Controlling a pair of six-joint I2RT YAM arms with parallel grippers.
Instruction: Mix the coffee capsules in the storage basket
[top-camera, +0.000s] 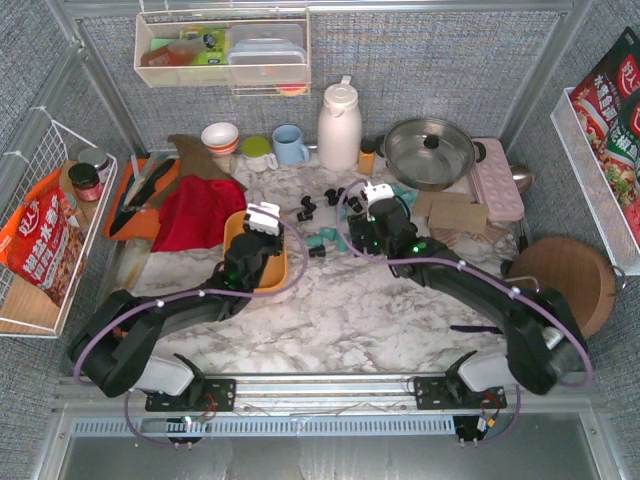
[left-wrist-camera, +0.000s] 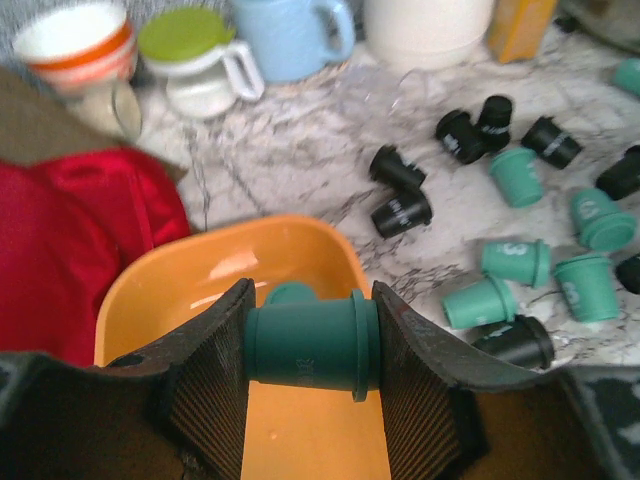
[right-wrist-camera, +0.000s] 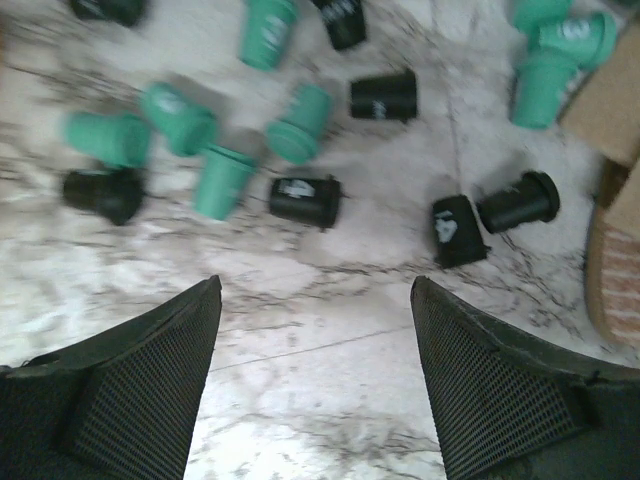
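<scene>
Here, left jaws clamped on teal capsule (left-wrist-camera: 310, 345) over orange basket (left-wrist-camera: 200, 280), right jaws wide, empty, above scattered capsules (right-wrist-camera: 305, 198).

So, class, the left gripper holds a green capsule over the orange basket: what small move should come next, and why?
Probably open the left gripper and let the green capsule drop. It is clamped sideways between the fingers, right above the orange basket, so release should land it inside. Many loose capsules lie on the table.
</scene>
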